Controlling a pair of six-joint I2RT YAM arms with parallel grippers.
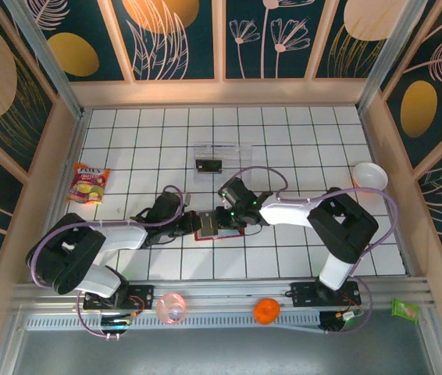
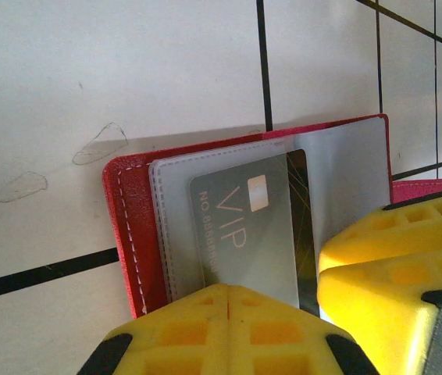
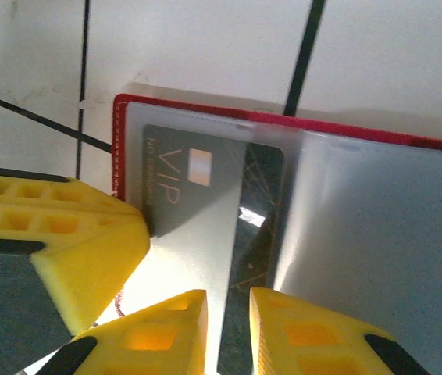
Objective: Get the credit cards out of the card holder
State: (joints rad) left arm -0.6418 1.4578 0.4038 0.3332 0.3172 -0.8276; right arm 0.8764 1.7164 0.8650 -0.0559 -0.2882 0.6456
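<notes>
While pinning the card holder (image 1: 219,225) open mid-table | left gripper (image 2: 229,301) jaws shut, pressing its near edge | right gripper (image 3: 229,312) jaws narrow, about to pinch the credit cards (image 3: 205,226), grey VIP one atop a dark one, half-tucked in the pocket | step: extraction | next: probably slide straight out, keeping holder down

Wallet between the two grippers

The wallet (image 1: 222,227) lies open just in front of the left gripper (image 1: 197,224); the right gripper (image 1: 222,217) sits on the card (image 3: 205,226) inside.
</notes>
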